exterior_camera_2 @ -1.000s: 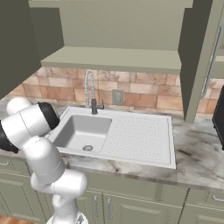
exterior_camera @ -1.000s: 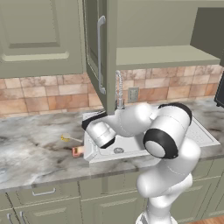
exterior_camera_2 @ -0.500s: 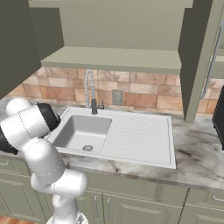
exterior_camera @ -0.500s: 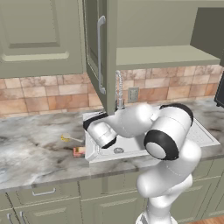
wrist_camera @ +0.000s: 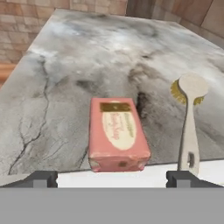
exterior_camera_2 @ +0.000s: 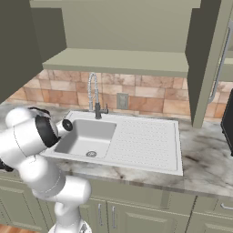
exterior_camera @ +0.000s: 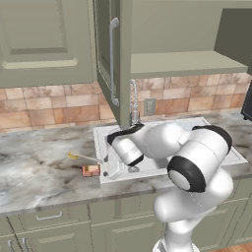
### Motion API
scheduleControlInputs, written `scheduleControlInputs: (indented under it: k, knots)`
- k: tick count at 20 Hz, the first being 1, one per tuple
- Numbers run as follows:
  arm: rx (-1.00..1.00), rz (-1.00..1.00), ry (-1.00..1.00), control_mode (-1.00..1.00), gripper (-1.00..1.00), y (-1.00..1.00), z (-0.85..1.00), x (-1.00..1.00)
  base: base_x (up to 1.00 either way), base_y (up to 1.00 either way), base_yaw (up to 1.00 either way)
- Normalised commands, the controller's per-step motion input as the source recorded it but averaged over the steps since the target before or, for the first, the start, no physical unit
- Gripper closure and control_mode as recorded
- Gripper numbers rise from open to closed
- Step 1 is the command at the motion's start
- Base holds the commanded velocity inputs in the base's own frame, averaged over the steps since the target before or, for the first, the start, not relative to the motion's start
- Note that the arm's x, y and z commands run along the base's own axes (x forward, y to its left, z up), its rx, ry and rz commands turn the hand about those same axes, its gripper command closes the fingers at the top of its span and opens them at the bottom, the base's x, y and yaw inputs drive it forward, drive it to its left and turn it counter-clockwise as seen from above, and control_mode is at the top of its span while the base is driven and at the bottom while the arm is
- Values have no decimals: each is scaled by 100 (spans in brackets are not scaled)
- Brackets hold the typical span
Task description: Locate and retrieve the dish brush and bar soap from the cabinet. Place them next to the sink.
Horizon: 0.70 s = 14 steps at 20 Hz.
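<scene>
Pink rectangular bar soap (wrist_camera: pixel 118 133) now lies released on the grey marble table (wrist_camera: pixel 78 70), beside the pale-handled dish brush (wrist_camera: pixel 190 118); gripper (wrist_camera: pixel 111 178) spread wide. Both look delivered.

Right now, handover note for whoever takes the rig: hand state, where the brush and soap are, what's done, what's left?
Hand: open, holding nothing, low over the counter edge just left of the sink.
Bar soap: flat on the marble counter by the sink's left rim, directly in front of the fingertips, not gripped.
Dish brush: lying on the counter beside the soap, head pointing away from the sink, handle end over the sink's rim.
Cabinet: door open, shelf looks bare.
Done: both items out of the cabinet and next to the sink.
Left: probably nothing but backing the arm away.
</scene>
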Motion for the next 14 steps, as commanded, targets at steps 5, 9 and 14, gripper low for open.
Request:
scheduleControlInputs:
  k: [5,9,14]
  knots:
    - [1,0,0,-100,-100,-45,25,0,0,0,0]
    - [0,0,0,-100,-100,-21,23,-1,0,0,0]
    - [-2,0,0,-100,-100,-3,22,-6,0,0,0]
